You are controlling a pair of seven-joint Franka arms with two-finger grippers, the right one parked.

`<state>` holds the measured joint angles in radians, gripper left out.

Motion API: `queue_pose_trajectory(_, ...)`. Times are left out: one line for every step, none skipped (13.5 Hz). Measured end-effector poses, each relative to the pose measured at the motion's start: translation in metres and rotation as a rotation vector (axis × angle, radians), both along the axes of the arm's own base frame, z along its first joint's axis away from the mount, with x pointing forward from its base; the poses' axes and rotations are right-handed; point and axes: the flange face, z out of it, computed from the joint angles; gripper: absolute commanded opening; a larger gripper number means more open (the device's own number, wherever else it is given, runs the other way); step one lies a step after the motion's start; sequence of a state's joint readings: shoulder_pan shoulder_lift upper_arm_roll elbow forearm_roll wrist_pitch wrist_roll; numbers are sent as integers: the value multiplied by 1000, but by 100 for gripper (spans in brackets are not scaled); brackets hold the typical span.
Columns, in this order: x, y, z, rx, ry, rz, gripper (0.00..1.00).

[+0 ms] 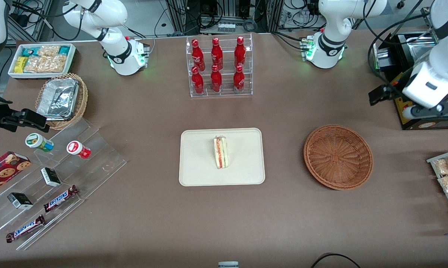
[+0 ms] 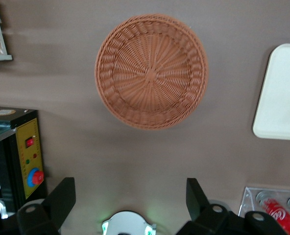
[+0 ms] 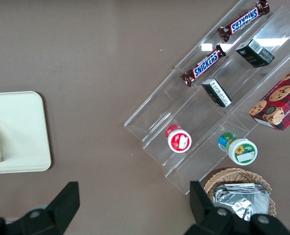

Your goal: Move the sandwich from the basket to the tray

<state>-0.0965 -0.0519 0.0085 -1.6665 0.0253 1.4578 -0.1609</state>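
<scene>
Front view shows the sandwich (image 1: 221, 152) lying on the tray (image 1: 197, 163) near the tray's middle, its red and green filling edge turned upward. The tray sits flat on the brown worktop (image 1: 153, 223), nearer the camera than the clear rack of red bottles (image 1: 219, 67). The basket (image 1: 338, 156) stands apart from the tray, toward the working arm's end of the worktop, and holds nothing. The left arm's gripper (image 2: 130, 198) hangs high above the worktop, well away from the tray and off to the side of the basket; in the left wrist view its two dark fingers (image 2: 60, 198) stand spread wide with nothing between them, the basket (image 2: 151, 71) and a corner of the tray (image 2: 281, 93) below.
</scene>
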Motion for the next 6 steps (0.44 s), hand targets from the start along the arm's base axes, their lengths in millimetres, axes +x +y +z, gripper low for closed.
queue_pose_trajectory(-4,6,3,-4,-1,-12,99)
queue_pose_trajectory(-7,12,5,-9,0,-32,99)
queue_pose_trajectory(-9,19,7,-14,9,-53,99)
queue_pose_trajectory(-12,25,8,-18,20,-68,99)
queue_pose_trajectory(-13,27,9,-20,21,-72,99)
queue_pose_trajectory(-14,26,11,-20,17,-73,99)
